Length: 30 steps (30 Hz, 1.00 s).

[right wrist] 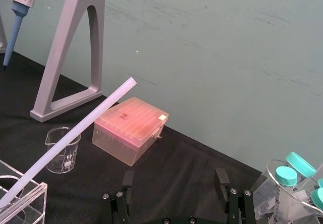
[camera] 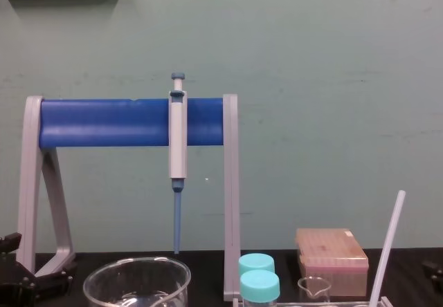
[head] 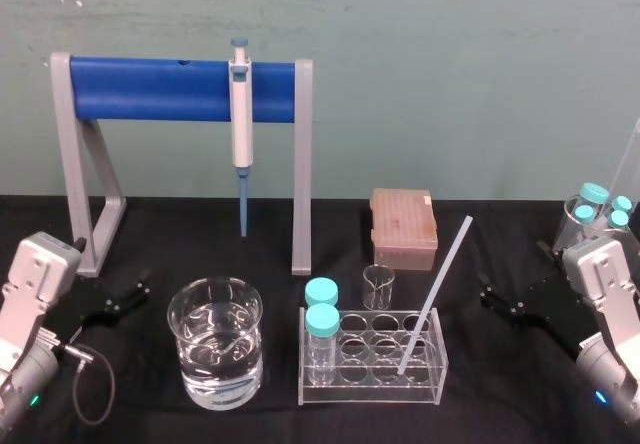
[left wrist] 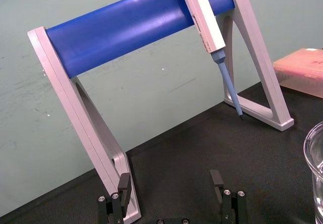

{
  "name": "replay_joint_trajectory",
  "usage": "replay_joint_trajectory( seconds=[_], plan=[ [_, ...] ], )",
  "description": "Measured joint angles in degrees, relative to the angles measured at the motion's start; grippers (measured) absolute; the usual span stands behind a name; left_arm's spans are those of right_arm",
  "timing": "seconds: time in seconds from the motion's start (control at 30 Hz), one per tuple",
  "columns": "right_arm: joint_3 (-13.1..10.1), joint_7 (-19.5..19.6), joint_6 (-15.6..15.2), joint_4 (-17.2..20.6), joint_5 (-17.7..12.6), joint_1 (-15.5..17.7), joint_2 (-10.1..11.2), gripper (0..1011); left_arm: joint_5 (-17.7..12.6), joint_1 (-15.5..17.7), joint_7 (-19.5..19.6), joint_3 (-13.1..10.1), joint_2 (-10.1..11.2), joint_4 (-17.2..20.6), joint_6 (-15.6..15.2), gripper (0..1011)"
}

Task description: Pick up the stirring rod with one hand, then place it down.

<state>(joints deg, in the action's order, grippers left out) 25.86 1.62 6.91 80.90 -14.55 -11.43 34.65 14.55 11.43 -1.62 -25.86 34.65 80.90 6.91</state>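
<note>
Stirring rod (head: 437, 292): stands leaning in a hole at the right end of the clear tube rack (head: 370, 389). Its upper end tilts up and away towards the pink tip box (head: 403, 226). Nothing grips it.
Task status: judged not begun. Pick-up and set-down both remain.
Left gripper (head: 128, 299): low over the table on the robot's left, near the foot of the pipette stand (head: 180, 89) and well apart from the rod. Fingers are spread with nothing between them.
Right gripper (head: 500, 299): low over the table on the robot's right, beside the rack and the nearer of the two to the rod. Fingers are spread and empty.
Likely working arm: judged to be the right, by nearness. The frames do not confirm it.
Hidden, large beaker (head: 215, 349): the chest view cuts it off below the rim.
Hidden, tube rack: the chest view cuts it off at the bottom edge, so the rod's seating is not visible from the side.
Hidden, rod lower end: the right wrist view loses it at the frame edge. In the head view, contact with the rack floor is hard to make out through the clear plastic.
</note>
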Motion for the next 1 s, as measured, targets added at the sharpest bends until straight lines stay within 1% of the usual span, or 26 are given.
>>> replay_joint_trajectory(
  seconds=[0.8,0.9,1.0],
  plan=[
    [-0.1,0.0,0.0,0.1,0.0,0.1,0.0,1003,0.0,0.0,0.0,0.0,0.0,0.0,0.0,1005],
    [-1.6,-1.2,-0.1,2.3,-0.9,1.5,1.1,1003,0.0,0.0,0.0,0.0,0.0,0.0,0.0,1005],
    [-2.7,-2.1,-0.3,3.8,-1.9,2.6,1.9,1003,0.0,0.0,0.0,0.0,0.0,0.0,0.0,1005]
  ],
)
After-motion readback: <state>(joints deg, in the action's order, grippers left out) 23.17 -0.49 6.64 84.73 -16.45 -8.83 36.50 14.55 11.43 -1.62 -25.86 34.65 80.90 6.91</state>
